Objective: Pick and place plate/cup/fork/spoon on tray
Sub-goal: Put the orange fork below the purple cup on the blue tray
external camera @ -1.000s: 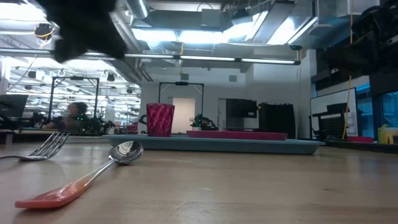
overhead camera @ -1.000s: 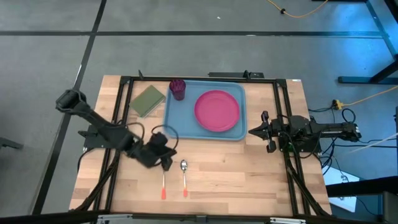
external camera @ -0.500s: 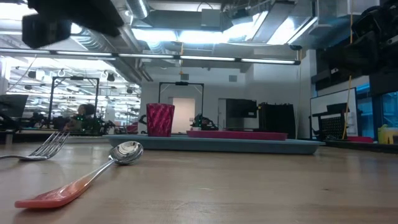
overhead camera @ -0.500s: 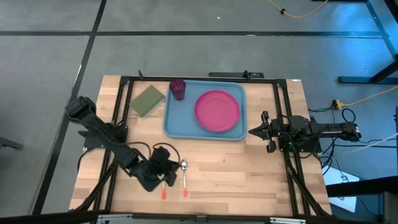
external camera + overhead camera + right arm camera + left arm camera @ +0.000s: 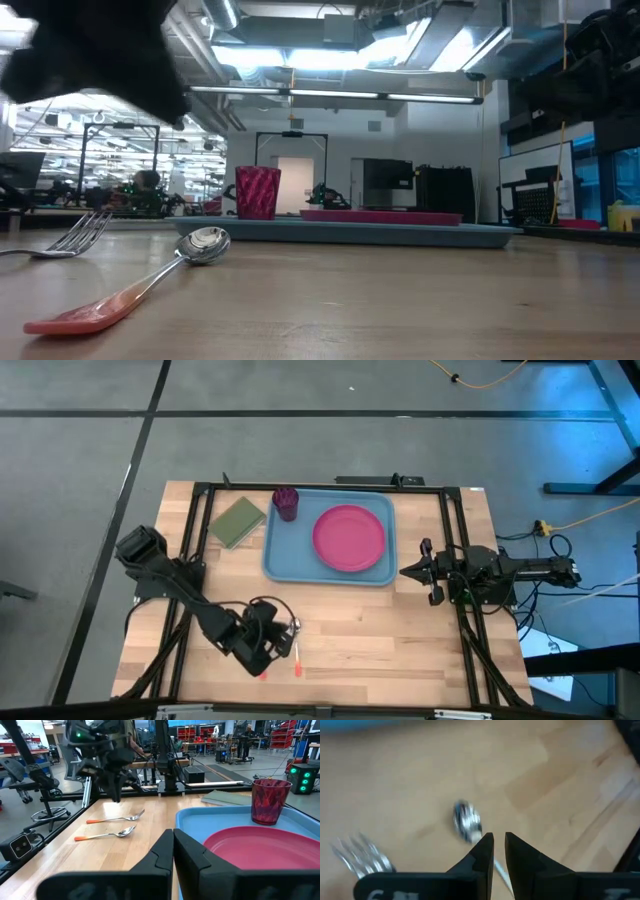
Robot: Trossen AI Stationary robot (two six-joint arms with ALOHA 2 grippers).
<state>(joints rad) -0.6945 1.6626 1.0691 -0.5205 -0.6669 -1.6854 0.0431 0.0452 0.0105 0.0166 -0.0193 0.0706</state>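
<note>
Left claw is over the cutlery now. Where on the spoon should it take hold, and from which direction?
Grip the spoon on its thin neck or orange-red handle, coming straight down from above. It lies flat on the table, so only the top is free. Set the fingers across the handle, clear of the fork beside it. The left claw hangs near its bowl.

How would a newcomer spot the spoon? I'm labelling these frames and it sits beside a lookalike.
Start at the light blue tray; on the bare wood in front of it lie two orange-handled utensils, beneath the left gripper. The spoon has an oval silver bowl, whereas the fork ends in tines.
</note>
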